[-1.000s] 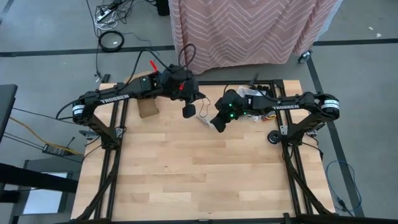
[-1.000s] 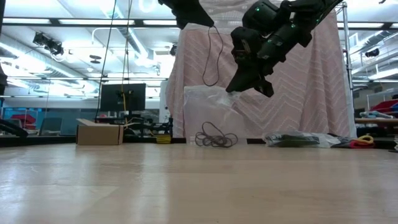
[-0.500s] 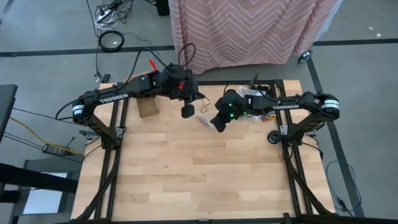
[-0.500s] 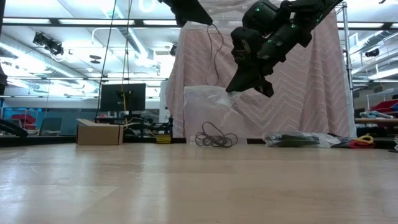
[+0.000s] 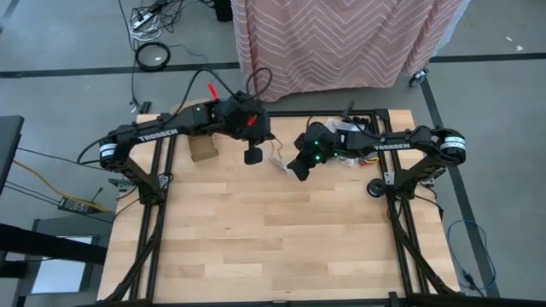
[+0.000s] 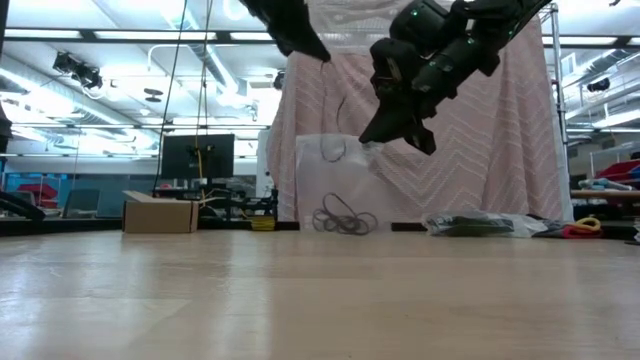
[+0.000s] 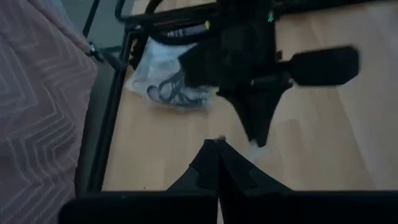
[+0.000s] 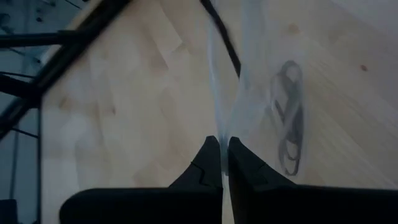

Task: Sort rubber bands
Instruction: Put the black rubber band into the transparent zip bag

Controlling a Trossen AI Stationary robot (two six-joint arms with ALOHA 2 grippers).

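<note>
Right gripper pinches the clear bag (black rubber bands inside) above the table; left gripper fingers closed on a dark rubber band.

A robotics lab or industrial workshop is shown. A wooden tabletop is mounted on a black metal frame over a grey concrete floor marked with dark lines, where cables are coiled. Beyond the tabletop, ceiling strip lights, exposed ducting, a monitor and cluttered benches are seen.
</note>
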